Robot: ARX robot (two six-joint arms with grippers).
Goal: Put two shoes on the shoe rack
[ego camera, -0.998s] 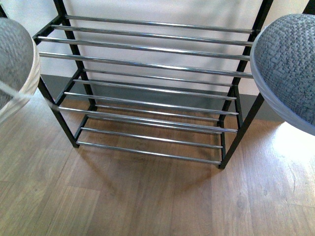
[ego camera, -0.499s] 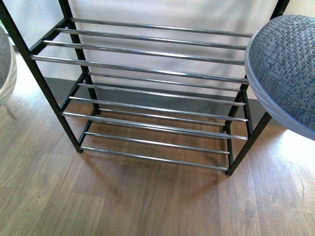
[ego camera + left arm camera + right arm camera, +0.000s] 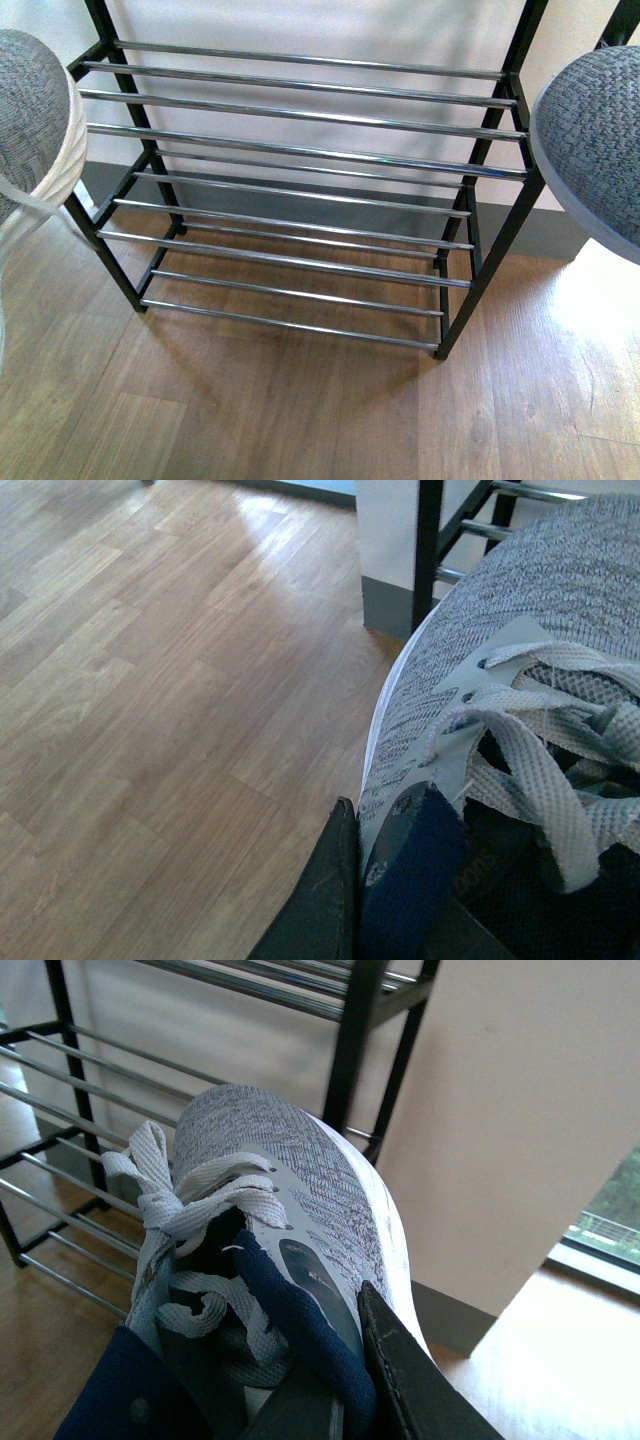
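Left end effector (image 3: 385, 905) clamped on grey knit white-soled sneaker (image 3: 520, 610); right end effector (image 3: 345, 1390) clamped on matching sneaker (image 3: 270, 1150). Black-framed chrome-bar shoe rack (image 3: 300, 150) ahead, between them; wooden floor (image 3: 300, 420) below.

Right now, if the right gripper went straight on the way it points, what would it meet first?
The right gripper holds a grey sneaker toe-forward, so the toe leads. It would likely first meet the black end post of the shoe rack, though depth is unclear.

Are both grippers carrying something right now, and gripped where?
Yes. The left gripper clamps one grey sneaker by the side wall of its collar, one finger outside. The right gripper holds the other sneaker the same way.
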